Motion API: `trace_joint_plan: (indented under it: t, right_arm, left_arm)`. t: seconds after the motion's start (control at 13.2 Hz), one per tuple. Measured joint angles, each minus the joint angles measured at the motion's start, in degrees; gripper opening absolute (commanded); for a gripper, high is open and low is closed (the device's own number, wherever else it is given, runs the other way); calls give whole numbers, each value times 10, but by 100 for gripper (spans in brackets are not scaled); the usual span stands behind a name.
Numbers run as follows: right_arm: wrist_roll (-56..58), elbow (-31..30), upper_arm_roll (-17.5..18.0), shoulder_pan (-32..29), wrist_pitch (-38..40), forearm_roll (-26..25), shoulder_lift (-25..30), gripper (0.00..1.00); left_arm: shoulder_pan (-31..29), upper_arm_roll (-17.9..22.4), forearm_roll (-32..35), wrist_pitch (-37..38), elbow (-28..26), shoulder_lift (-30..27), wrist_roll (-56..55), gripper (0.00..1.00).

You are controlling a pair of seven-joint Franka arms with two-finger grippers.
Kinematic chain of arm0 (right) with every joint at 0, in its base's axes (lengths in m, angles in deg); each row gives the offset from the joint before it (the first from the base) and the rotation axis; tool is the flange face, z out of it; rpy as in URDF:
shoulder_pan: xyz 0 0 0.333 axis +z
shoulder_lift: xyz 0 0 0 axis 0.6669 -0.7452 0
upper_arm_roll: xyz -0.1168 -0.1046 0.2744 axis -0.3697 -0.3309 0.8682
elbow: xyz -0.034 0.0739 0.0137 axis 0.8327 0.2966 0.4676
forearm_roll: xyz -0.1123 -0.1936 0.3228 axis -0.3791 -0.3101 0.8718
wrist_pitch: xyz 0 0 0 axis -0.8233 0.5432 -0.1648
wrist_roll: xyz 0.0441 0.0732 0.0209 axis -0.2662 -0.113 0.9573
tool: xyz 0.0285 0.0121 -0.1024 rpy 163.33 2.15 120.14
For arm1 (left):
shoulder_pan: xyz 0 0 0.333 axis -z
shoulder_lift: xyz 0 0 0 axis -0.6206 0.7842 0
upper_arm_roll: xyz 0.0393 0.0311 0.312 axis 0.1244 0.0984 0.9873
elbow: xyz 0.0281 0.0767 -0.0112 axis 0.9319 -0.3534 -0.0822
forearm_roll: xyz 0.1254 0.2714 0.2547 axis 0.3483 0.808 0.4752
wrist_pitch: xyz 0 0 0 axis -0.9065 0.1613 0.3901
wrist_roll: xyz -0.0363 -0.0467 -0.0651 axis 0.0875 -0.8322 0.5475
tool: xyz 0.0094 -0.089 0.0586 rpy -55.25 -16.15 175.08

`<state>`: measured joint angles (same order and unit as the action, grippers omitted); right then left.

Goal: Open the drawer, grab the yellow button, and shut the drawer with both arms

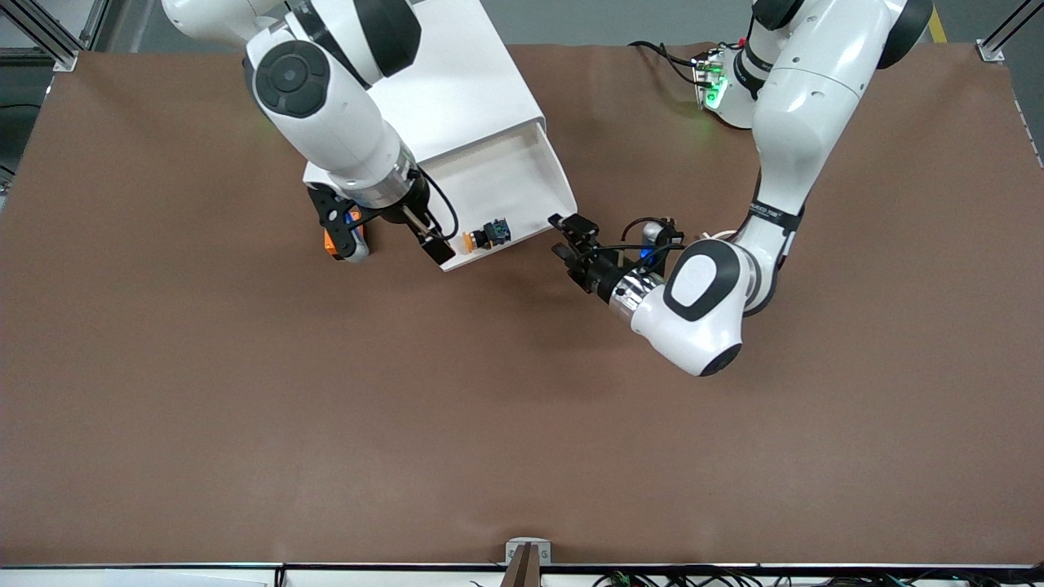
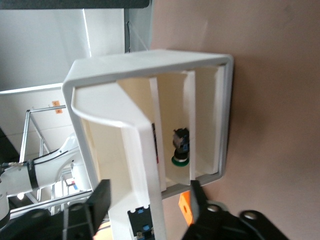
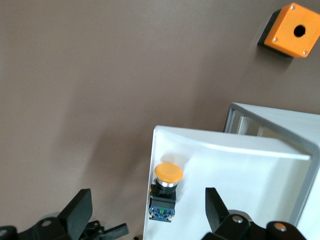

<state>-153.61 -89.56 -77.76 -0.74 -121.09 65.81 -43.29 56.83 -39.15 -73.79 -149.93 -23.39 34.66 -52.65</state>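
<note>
Drawer: pulled out, frame centre.
Button: lying in drawer.
Left end effector: fingers apart, empty, at drawer's corner.
Right end effector: fingers spread, empty, over drawer's front edge.

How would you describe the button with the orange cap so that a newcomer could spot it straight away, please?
Find the white cabinet at the right arm's end of the table; its top drawer is pulled out toward the front camera. The button lies on its side in that drawer's front end. Its orange-yellow cap and black-and-blue body distinguish it from the green-capped button in a lower drawer.
</note>
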Motion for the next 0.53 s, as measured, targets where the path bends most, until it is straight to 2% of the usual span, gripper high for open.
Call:
trace_joint_plan:
  t: [0.38,0.53]
  right_arm:
    - [-34,-27,0,34,-49,0,-20,100]
    - [-39,-42,0,46,-68,0,-23,100]
  left_arm:
    - [-16,0,93,5,32,-1,6,99]
    - [-19,0,136,5,39,-1,46,99]
